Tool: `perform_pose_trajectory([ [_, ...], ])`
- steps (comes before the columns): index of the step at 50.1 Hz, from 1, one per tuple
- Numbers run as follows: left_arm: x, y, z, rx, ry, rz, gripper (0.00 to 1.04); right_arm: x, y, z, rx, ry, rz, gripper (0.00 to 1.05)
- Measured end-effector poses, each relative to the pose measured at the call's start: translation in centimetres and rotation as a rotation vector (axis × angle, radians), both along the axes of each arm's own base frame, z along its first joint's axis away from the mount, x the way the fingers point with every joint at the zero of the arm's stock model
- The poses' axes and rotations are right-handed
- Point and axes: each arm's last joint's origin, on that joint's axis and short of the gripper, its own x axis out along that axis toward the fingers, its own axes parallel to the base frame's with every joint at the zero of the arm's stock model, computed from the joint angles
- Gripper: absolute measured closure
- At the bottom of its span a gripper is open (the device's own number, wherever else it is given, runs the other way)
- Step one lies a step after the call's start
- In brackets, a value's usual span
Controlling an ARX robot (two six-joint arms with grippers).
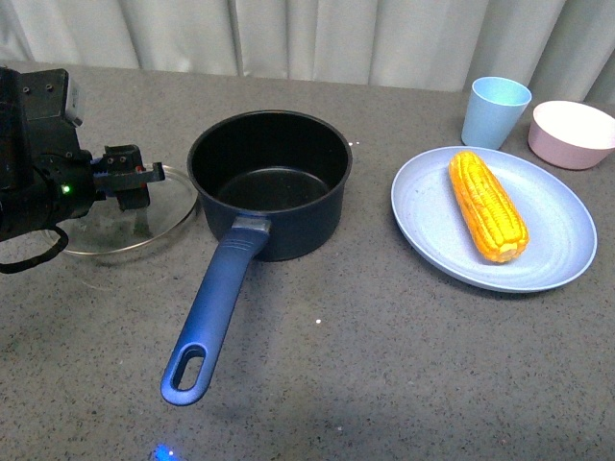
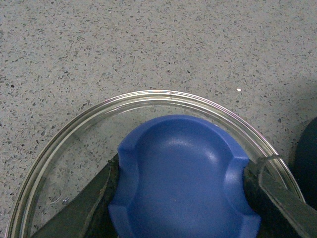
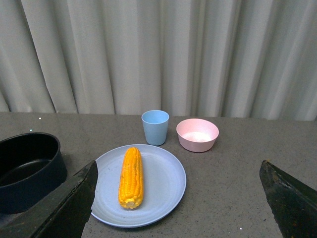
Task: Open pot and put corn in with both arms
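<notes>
My left hand point(image 1: 133, 179) clamps the lid point(image 1: 115, 230) by its knob at far left, right hand point(image 3: 178, 168) wide; a sloppy release could knock the pot point(image 1: 293, 229).

Plate point(image 1: 562, 230), cup point(image 1: 494, 110) and bowl point(image 1: 572, 133) stand right of lid point(image 1: 144, 230).

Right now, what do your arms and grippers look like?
The left arm is a bulky black bolted housing with a small green light and a looping black cable. Of the right arm, only the right gripper's fingers show: dark, matte wedges.
</notes>
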Motion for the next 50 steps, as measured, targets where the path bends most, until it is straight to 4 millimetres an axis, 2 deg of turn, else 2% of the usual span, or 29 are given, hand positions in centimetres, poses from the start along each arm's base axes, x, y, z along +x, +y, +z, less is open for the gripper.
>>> perform_pose_trajectory([
  [12,0.0,0.2,-0.1,-0.027,0.014,0.0,0.48,0.0,0.0,0.0,0.0,0.0,0.0,0.09],
  [20,0.1,0.3,-0.1,-0.032,0.012,-0.002,0.15,0.0,0.0,0.0,0.0,0.0,0.0,0.09],
  [23,0.1,0.4,0.0,-0.031,0.01,0.003,0.05,0.0,0.0,0.0,0.0,0.0,0.0,0.09],
  [24,0.0,0.5,0.1,-0.031,0.008,0.005,0.05,0.0,0.0,0.0,0.0,0.0,0.0,0.09],
  [31,-0.5,1.0,1.7,-0.028,-0.032,0.037,0.06,0.0,0.0,0.0,0.0,0.0,0.0,0.09],
  [35,-1.1,1.3,3.7,-0.024,-0.076,0.061,0.06,0.0,0.0,0.0,0.0,0.0,0.0,0.09],
  [41,-3.2,1.6,7.5,-0.008,-0.169,0.079,0.07,0.0,0.0,0.0,0.0,0.0,0.0,0.09],
  [45,-4.8,1.8,8.8,0.008,-0.312,0.015,0.17,0.0,0.0,0.0,0.0,0.0,0.0,0.09],
  [50,-8.3,1.9,10.5,0.05,-0.466,-0.013,0.35,0.0,0.0,0.0,0.0,0.0,0.0,0.09],
])
